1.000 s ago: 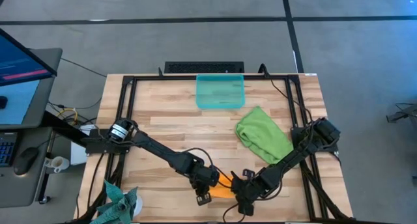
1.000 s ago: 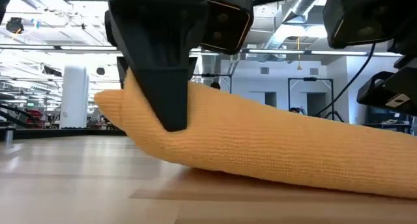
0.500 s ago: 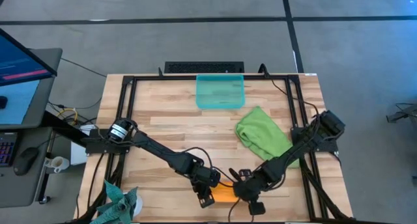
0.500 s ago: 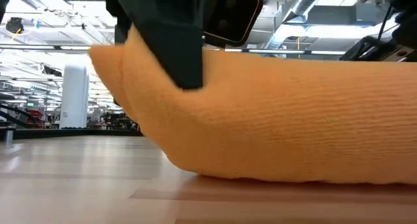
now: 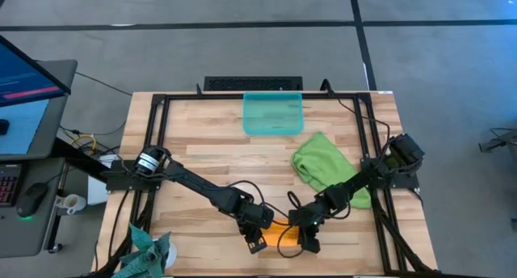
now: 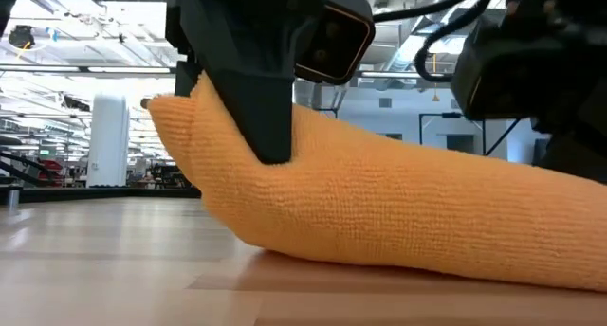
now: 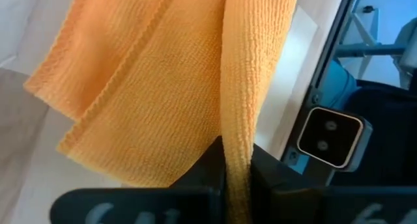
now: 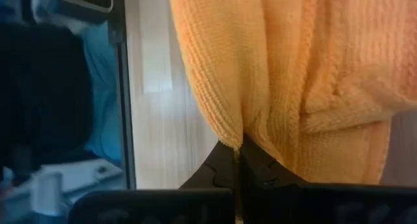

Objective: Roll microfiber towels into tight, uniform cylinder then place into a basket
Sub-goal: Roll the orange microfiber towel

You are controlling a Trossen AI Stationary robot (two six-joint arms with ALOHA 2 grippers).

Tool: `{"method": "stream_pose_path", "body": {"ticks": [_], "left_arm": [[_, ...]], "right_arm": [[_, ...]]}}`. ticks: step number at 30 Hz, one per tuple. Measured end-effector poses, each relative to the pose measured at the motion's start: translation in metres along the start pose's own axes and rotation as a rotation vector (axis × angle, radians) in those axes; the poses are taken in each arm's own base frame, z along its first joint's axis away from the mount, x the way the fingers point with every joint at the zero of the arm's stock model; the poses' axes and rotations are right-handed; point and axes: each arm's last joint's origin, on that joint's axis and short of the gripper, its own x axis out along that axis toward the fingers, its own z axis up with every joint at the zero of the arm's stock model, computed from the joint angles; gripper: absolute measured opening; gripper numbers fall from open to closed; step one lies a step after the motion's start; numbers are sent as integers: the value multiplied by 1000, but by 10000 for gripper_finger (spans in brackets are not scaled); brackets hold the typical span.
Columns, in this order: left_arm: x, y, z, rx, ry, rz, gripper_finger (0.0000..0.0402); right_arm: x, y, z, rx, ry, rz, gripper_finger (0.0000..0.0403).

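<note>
The orange microfiber towel [image 5: 282, 231] lies bunched into a thick roll near the table's front edge, between my two grippers. My left gripper [image 5: 258, 233] is shut on its left end and my right gripper [image 5: 304, 233] on its right end. In the low view the roll's underside [image 6: 379, 258] rests on the wood, while its left end [image 6: 175, 127] is raised. The lime green towel [image 5: 326, 168] lies crumpled at the right. The teal basket [image 5: 273, 114] stands at the far edge. My left gripper pinches a fold of the orange towel's left end [image 7: 236, 129] between its two fingers, slanting down from the left. That end is held up off the table and the rest slopes down to the wood. My right gripper pinches a bunched fold at the towel's right end [image 8: 229, 136] between its two fingers, slanting down from the right. How many layers it has, I cannot tell.
A dark teal-grey cloth [image 5: 145, 252] lies at the near left corner. A black frame [image 5: 153, 149] runs around the tabletop. Bare wood lies between the basket and the grippers.
My right gripper has swung with the towel's right end, first up and toward the near edge, then back down, and has tipped steeper. The towel's right part rose and has sunk again. My left gripper has rolled a little in place. Both stay shut.
</note>
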Motion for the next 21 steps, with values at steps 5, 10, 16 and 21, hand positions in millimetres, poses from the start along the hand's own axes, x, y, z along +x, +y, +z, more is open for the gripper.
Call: {"method": "stream_pose_path", "body": {"ticks": [5,10,16,21], "left_arm": [[-1,3,3,-10,-4,8,13],[-1,6,2,23,-21,53,30],[-2,10,-2,86,22,98,86],[-4,16,-2,137,43,145,124]], "right_arm": [[-1,-7,1,92,-22,19,14],[-2,-9,2,124,-28,15,13],[-2,-9,2,126,-30,12,15],[-2,-9,2,127,-30,10,12]]}}
